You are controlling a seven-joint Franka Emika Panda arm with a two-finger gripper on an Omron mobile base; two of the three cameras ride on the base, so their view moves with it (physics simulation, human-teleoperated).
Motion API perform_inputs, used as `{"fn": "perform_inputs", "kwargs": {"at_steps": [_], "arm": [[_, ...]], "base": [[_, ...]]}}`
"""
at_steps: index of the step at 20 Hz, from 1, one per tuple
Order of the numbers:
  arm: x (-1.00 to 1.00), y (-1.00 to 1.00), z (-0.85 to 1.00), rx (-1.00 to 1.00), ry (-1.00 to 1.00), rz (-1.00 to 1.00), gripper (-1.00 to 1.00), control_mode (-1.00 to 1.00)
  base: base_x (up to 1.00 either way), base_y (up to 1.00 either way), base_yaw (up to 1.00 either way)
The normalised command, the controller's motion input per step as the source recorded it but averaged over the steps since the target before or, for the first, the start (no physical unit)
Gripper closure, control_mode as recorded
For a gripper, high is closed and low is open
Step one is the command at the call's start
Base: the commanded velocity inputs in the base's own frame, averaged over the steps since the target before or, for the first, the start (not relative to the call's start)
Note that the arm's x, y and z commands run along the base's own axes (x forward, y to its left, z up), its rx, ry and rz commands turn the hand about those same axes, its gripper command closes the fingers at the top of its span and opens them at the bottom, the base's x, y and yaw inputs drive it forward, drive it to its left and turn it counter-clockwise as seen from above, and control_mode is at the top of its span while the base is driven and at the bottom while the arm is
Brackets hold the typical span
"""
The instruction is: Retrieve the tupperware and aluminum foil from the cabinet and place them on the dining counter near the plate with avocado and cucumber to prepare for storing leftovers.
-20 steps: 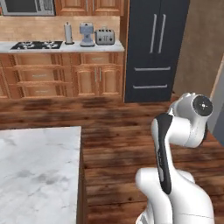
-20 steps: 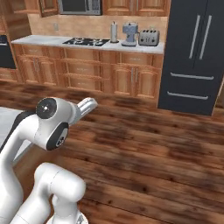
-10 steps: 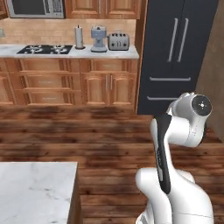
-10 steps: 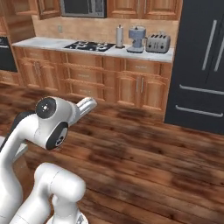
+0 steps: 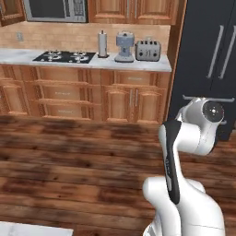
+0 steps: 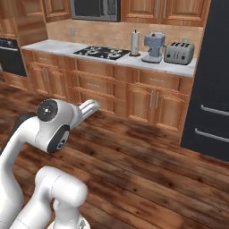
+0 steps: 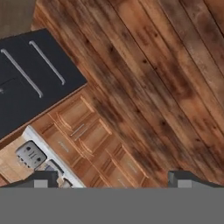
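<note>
- Lettering: any marks on the appliance fronts are too small to read.
- Pincer: the gripper (image 7: 113, 180) stands wide, its two dark fingertips (image 7: 41, 179) far apart at the bottom of the hand view, with nothing between them.
- Under the pincer lies the wooden floor (image 7: 166, 74). The hand view also shows the black fridge (image 7: 35, 83), the base cabinets (image 7: 87, 135) and the toaster (image 7: 29, 155).
- Task thing: a marble corner of the dining counter (image 5: 32, 229) shows at the lower left edge of the left base view. It lies across the floor from the stove (image 5: 64, 56), well apart from it.
- How far that corner lies from the pincer cannot be told.
- Worktop beside the stove, in order going right: paper towel roll (image 5: 102, 44) just beside the stove, then the coffee machine (image 5: 124, 47), then the toaster at the worktop's end.
- The fridge stands beyond the toaster, further right of the stove.
- The microwave (image 5: 55, 9) hangs above the stove.
- Wall cabinets (image 5: 129, 10) hang above and to the right of the stove. Their doors are closed, so their contents are hidden.
- The base cabinets sit below the stove, doors and drawers closed, contents hidden.
- A black wall oven (image 6: 10, 56) stands left of the stove.
</note>
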Motion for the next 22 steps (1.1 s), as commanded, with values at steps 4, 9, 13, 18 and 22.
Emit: {"fn": "perform_inputs", "kwargs": {"at_steps": [4, 9, 13, 18, 22], "arm": [[0.0, 0.0, 0.0, 0.0, 0.0, 0.0, -1.0, 1.0], [0.0, 0.0, 0.0, 0.0, 0.0, 0.0, -1.0, 1.0], [0.0, 0.0, 0.0, 0.0, 0.0, 0.0, -1.0, 1.0], [0.0, 0.0, 0.0, 0.0, 0.0, 0.0, -1.0, 1.0], [0.0, 0.0, 0.0, 0.0, 0.0, 0.0, -1.0, 1.0]], "base": [[1.0, -0.29, 0.38], [1.0, -0.22, 0.43], [1.0, -0.05, 0.45], [1.0, 0.0, 0.47], [1.0, 0.0, 0.48]]}}
